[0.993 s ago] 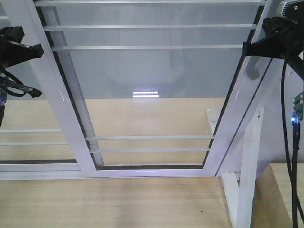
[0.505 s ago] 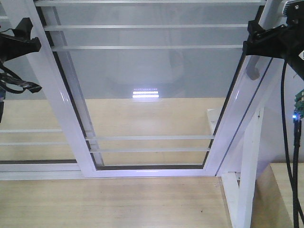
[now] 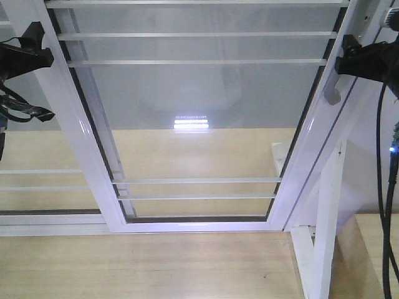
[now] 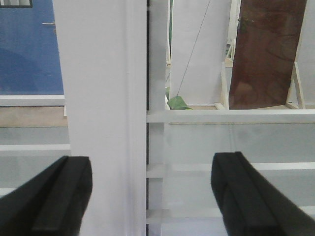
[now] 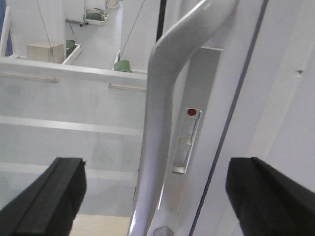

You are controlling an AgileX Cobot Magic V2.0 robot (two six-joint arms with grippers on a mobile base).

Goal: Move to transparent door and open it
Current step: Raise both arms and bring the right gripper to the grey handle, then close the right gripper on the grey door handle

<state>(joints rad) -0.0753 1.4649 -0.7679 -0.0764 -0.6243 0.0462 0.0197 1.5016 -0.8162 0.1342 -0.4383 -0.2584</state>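
Transparent door (image 3: pixel 199 106): fills centre of front view, tall clear pane in white frame, thin white horiz. bars (image 3: pixel 193 35) near top and bottom, standing on pale wood floor (image 3: pixel 156 261). Pull handle (image 5: pixel 160 113) on its R upright, curved and pale, w/ lock plate (image 5: pixel 189 137) just behind it; small red dot at top of the plate's slot. Bright striped lamp reflection (image 3: pixel 191 123) mid-pane. R gripper (image 5: pixel 155 196): jaws spread wide, holding nothing. In its wrist view the handle sits between the two black fingers (image 5: pixel 47 196) but beyond them, no contact seen. From front cam it is level w/ top of handle, just beside the upright; touching or not, can't tell. L gripper (image 4: pixel 150 196): also spread wide, empty. Its wrist view looks at a broad white upright (image 4: pixel 103 123) framed between the fingers, apart from it. Front cam puts it at far L edge, up high, just beside door's L upright. Outward: second white-framed glass panel (image 3: pixel 43 180) to L, partly behind the door frame. White support brace (image 3: pixel 325 218) low R, past the handle side. Black cables (image 3: pixel 381 162) hang down R edge. Through the glass in L wrist view: brown door (image 4: pixel 266 54), blue door (image 4: pixel 29 44), green leaves (image 4: pixel 178 103) low down.
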